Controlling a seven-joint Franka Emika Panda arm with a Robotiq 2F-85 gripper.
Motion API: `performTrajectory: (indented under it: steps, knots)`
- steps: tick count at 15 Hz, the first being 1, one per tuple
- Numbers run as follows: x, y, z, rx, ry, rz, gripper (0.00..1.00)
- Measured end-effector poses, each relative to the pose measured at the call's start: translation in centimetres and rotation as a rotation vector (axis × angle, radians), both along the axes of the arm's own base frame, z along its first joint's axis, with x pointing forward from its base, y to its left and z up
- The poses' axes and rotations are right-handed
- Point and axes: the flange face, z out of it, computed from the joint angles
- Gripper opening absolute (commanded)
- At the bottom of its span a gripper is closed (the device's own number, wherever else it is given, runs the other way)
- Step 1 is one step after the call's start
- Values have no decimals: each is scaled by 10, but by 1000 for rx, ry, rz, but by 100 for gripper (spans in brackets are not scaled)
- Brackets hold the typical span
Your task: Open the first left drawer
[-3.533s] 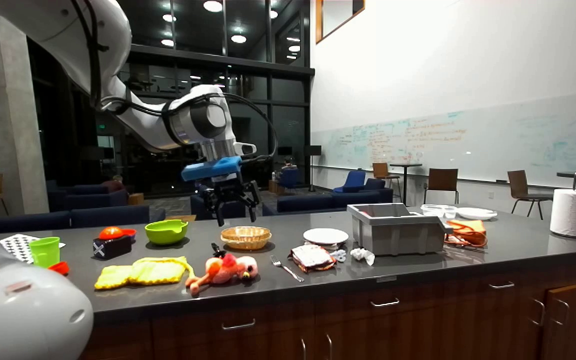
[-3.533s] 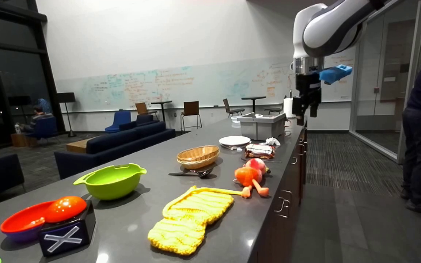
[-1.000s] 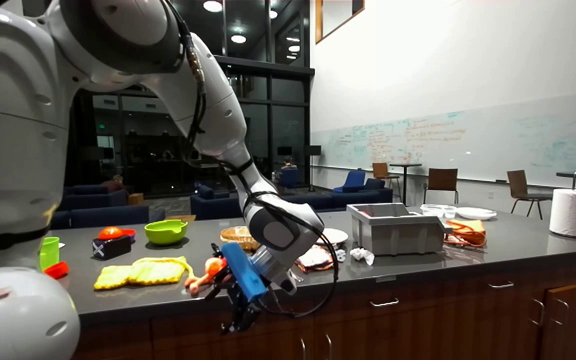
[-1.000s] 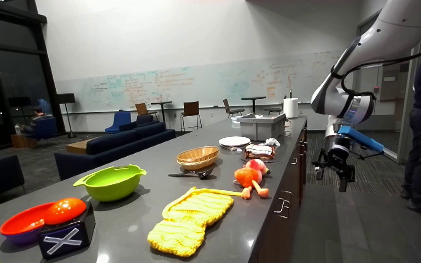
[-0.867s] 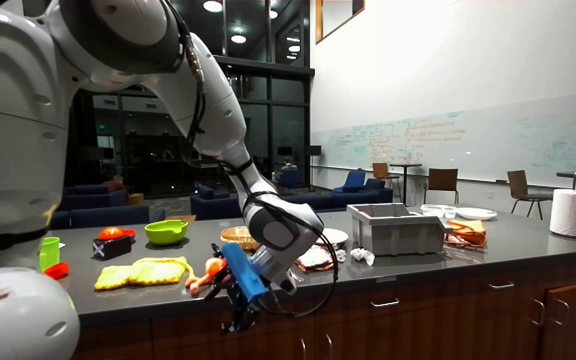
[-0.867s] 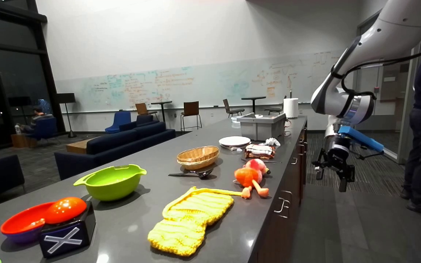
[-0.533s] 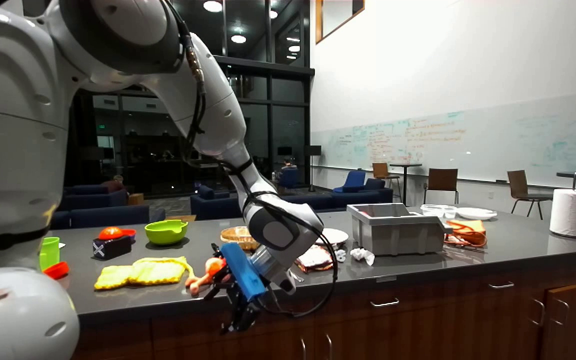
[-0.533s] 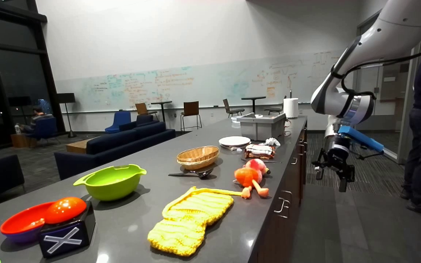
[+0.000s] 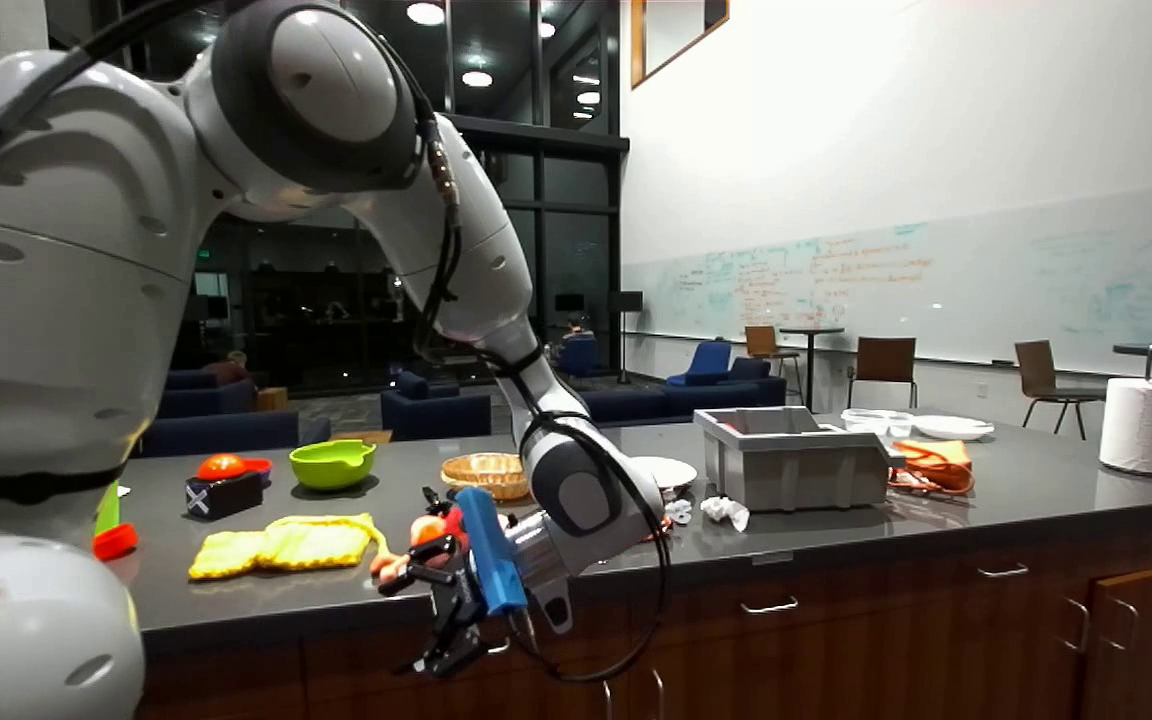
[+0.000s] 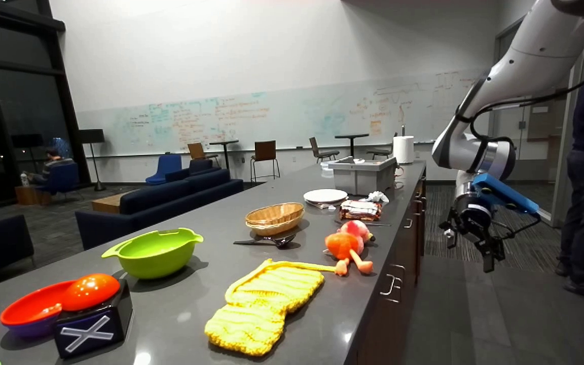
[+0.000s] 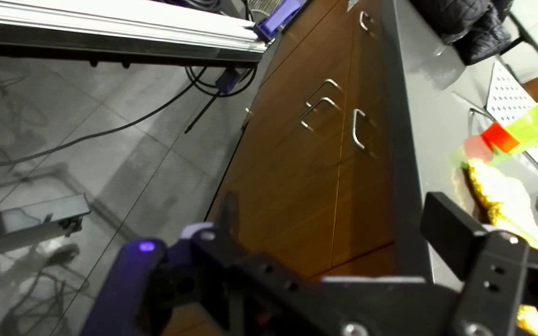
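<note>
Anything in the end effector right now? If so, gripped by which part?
Nothing held. The end effector is open: in the wrist view its fingers stand wide apart with nothing gripped between them.

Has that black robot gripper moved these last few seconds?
Yes, downward: in an exterior view, the gripper, formerly above the glossy grey countertop's front edge, now overlaps it.

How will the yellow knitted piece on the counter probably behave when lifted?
The yellow knitted piece is probably floppy, as its ribbed surface looks like soft yarn. Its narrow strand, stretching toward the plush toy, may trail. Lying flat, it seems unlikely to roll.
</note>
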Motion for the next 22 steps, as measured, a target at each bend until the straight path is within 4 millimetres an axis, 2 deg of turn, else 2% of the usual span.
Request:
performTrajectory:
  steps: [6, 12, 17, 22]
  knots:
    - [-2, -17, -20, 194, 175, -40, 100]
    - [-2, -22, -36, 366, 269, -76, 100]
    - [14, -30, -49, 419, 117, -216, 100]
    - [35, -51, -62, 352, -96, -381, 100]
